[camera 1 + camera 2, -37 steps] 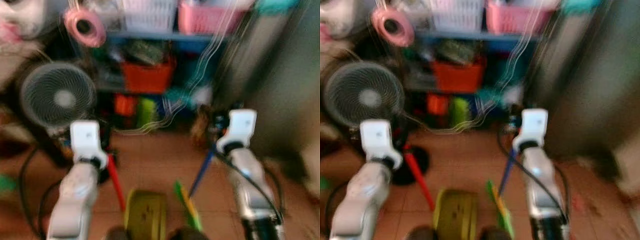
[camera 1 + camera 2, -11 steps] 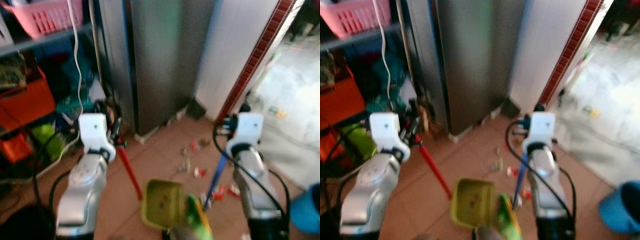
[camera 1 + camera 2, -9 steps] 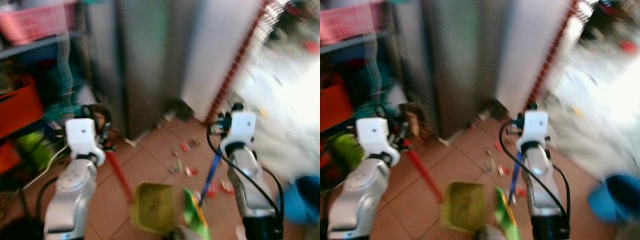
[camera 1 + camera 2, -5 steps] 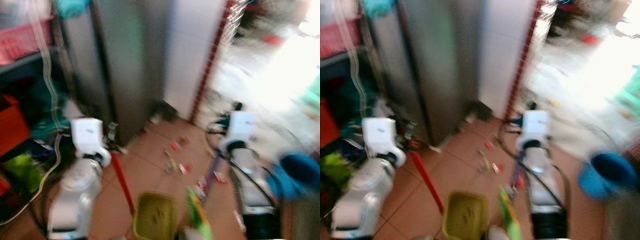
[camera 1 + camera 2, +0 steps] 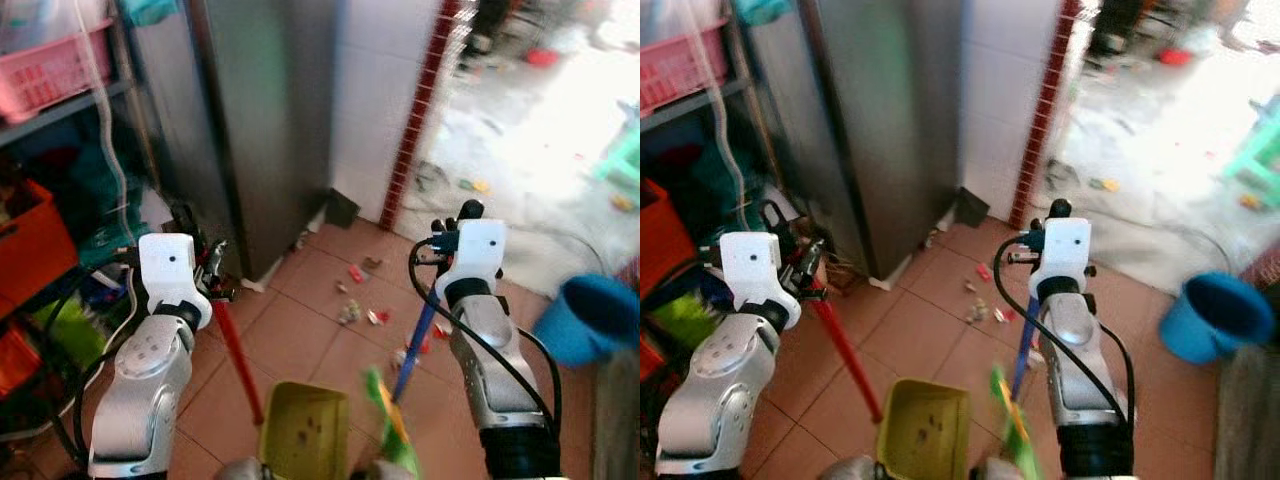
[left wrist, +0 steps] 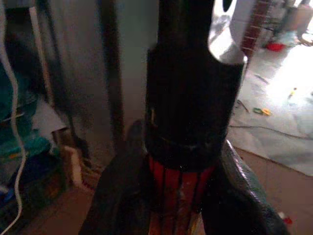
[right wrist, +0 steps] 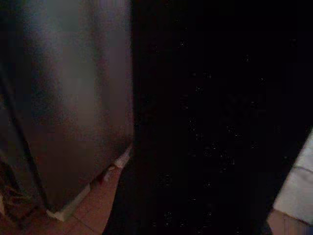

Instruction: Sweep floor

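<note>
Left claw (image 5: 218,285) clenched on red dustpan handle (image 5: 238,360), keeping yellow-green dustpan (image 5: 304,432) low at six o'clock, ready to catch. Right claw (image 5: 1032,300) apparently gripping blue broom handle (image 5: 1021,355), though grip too dark to tell for sure. Green broom head (image 5: 392,425) beside dustpan. Scattered litter (image 5: 358,300) on tiled floor (image 5: 290,335) at twelve o'clock, near grey cabinet (image 5: 265,120). Both forearms raised, reaching forward, wrists upright.

Overexposed daylight glare through the doorway; slight blur; right wrist view nearly black
</note>
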`<state>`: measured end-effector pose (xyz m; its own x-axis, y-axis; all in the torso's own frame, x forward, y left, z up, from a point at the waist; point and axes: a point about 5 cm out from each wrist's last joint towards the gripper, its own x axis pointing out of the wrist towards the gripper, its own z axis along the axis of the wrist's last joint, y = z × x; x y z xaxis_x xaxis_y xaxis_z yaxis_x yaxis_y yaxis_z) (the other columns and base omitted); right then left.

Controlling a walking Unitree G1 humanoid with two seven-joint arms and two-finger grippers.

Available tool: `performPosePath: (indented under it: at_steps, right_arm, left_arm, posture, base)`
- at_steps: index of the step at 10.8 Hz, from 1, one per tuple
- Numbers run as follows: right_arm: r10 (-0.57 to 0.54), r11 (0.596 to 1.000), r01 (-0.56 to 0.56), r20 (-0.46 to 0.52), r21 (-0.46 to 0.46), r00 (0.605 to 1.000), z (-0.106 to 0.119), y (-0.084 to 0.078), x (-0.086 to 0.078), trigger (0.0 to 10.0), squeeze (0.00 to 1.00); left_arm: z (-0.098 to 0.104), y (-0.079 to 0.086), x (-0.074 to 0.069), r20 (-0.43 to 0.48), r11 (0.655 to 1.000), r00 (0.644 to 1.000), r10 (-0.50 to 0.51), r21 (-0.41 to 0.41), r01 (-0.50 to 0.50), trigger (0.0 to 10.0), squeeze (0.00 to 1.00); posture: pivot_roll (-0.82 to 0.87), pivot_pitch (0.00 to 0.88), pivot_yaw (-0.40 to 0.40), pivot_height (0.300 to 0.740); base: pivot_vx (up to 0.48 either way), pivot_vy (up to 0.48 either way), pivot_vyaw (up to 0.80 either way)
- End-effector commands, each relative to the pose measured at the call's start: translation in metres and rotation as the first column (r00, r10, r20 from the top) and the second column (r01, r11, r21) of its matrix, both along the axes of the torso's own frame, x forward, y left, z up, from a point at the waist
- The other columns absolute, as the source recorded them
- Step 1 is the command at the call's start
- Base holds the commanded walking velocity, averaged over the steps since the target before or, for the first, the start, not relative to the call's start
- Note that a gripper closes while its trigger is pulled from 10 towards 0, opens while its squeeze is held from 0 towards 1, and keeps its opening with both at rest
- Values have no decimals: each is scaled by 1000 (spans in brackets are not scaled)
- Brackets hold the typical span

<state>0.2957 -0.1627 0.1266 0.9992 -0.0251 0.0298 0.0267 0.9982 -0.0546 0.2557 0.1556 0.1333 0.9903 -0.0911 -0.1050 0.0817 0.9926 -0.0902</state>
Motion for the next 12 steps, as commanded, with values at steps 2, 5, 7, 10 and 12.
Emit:
performPosePath:
  at_steps: [2,5,7,10,12]
  right_arm:
    - [-29,999,29,11,-24,1000,4,-9,0,10000,0]
    - [-22,1000,22,9,-19,1000,3,-7,-1,10000,0]
    - [-27,999,27,7,-24,1000,2,-9,-2,10000,0]
    - [-23,999,24,10,-27,1000,3,-9,-3,10000,0]
    - [-24,999,25,12,-31,1000,3,-9,-1,10000,0]
  left_arm:
    - [16,-8,1,72,998,996,-52,-36,55,10000,0]
    - [17,-9,0,80,997,995,-66,-42,69,10000,0]
    - [17,-11,0,79,996,994,-71,-47,75,10000,0]
    - [18,-6,1,87,999,996,-12,-38,16,10000,0]
    - [20,-4,1,113,1000,994,-5,-8,6,10000,0]
  posture:
    - [-43,44,-13,740]
    - [-44,50,-12,740]
    - [-47,52,-12,740]
    - [-45,53,-15,740]
    - [-45,50,-13,740]
  base:
    - [0,0,-800]
    - [251,0,-733]
    - [255,0,-528]
    - [0,0,0]
    - [0,0,0]
